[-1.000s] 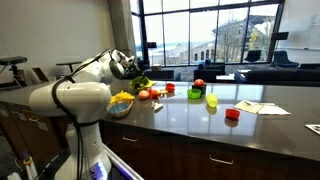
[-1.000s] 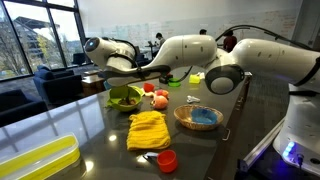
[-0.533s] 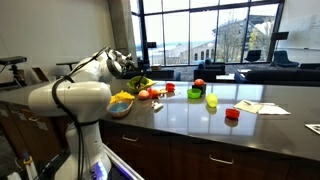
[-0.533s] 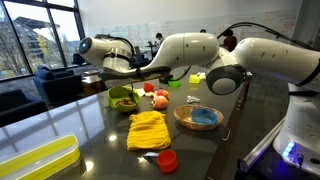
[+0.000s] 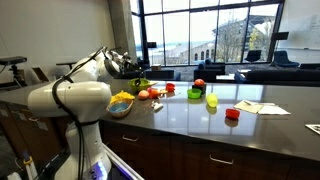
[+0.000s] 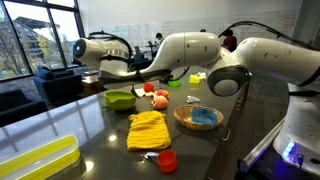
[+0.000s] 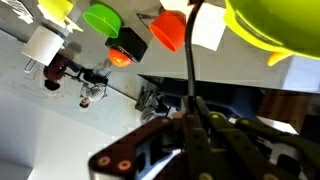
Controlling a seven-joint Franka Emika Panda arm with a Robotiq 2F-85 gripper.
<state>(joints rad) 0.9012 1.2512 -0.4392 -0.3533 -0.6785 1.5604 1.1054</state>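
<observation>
One arm (image 6: pixel 190 52) outstretched near green bowl (image 6: pixel 120 99), claw (image 7: pixel 195 108) closed.

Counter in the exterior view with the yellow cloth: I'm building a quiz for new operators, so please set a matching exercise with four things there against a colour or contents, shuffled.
Things:
1. folded cloth
2. smooth bowl
3. small cup nearest the front edge
4. woven basket

Descriptions:
A. red
B. holds something blue
C. yellow
D. green

Pairs: 1-C, 2-D, 3-A, 4-B
</observation>
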